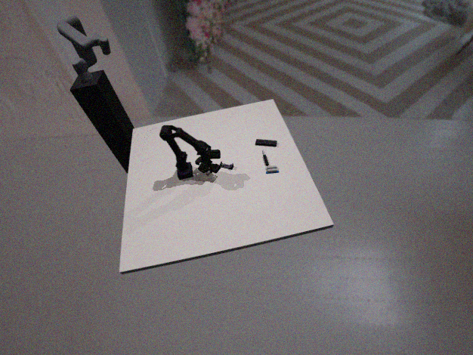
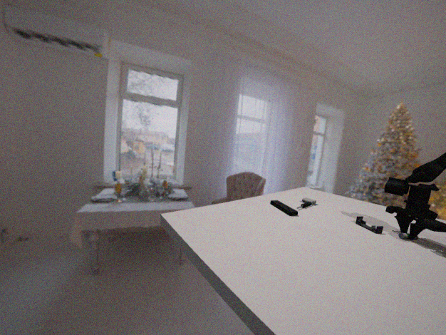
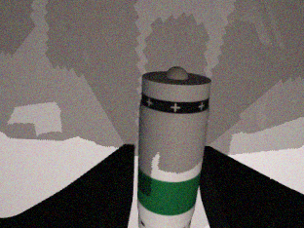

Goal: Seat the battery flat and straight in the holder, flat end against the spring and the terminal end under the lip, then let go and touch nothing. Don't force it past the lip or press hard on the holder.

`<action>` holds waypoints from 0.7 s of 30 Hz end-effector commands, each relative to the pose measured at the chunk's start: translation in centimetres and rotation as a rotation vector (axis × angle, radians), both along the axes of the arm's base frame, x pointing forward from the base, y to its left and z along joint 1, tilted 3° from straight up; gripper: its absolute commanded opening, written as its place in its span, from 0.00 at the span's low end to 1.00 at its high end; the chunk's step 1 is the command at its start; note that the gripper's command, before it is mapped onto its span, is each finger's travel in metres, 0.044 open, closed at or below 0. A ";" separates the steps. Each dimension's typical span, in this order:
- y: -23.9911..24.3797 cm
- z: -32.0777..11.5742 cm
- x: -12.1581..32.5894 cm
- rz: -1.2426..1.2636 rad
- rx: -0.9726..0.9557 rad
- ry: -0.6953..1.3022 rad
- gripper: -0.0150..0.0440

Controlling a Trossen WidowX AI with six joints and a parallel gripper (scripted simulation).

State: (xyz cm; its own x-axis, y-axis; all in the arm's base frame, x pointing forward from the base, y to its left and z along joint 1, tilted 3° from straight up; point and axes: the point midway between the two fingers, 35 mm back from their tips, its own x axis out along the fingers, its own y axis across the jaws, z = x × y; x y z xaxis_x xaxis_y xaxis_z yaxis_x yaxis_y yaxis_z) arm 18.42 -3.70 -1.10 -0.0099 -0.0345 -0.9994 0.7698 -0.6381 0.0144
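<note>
Gripping the battery [image 3: 171,157] across its lower half, with the gripper [image 3: 171,186] pinched shut on it and both dark fingers touching its sides at the green band. Lying flat on the white tabletop [image 1: 214,229] beneath the wrist, terminal nub pointing towards the camera and flat end farthest.

Judged light, rigid and smooth-skinned: round, so apt to roll or twist in a loose pinch, yet hard enough to take a firm squeeze without harm. Best held about mid-length, across the diameter, leaving both ends free for spring and lip. Probably better held a little nearer the middle than here.

Just beyond, seen from the exterior camera, the black battery holder [image 2: 369,225], near the gripper but apart from it. Open on top, with nothing in it. Spring and lip too small to make out.

Farther off, well apart, a black bar [image 2: 283,207] and a small tool [image 2: 306,204] beside it, neither a container.
</note>
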 end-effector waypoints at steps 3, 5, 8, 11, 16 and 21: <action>0.0 -0.2 -0.2 0.001 -0.002 0.006 0.39; 0.0 -0.2 -0.2 0.001 -0.002 0.006 0.38; 0.0 0.0 -0.2 0.001 -0.002 0.006 0.38; 0.0 1.9 0.0 0.001 -0.002 0.006 0.38; 0.2 4.9 -0.1 0.001 -0.002 0.006 0.38; 0.2 5.0 0.2 0.037 -0.002 0.007 0.38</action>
